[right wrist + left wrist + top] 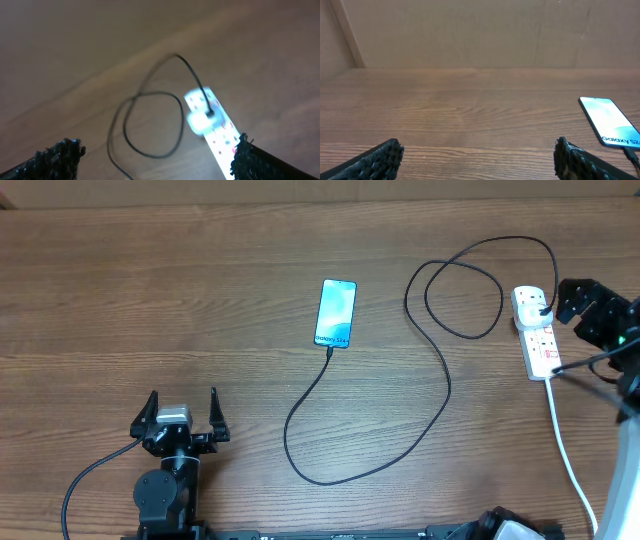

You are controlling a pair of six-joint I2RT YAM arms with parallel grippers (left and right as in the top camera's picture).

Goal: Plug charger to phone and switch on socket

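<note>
The left gripper (183, 409) is wide open and empty, the phone (336, 313) lies in the middle of the table (150, 280) with the black charger (447, 385) at its near end, looping right to the white socket (538, 335), just beside the wide open, empty right gripper (568, 300).

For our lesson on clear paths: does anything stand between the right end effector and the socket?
Nothing visible does. The right end effector, open, hangs right beside the socket, no object between them. The charger plug sits in the socket's far end.

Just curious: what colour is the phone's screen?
Light blue-cyan, on the slim rectangular black-edged phone; clearest in the overhead view.
</note>
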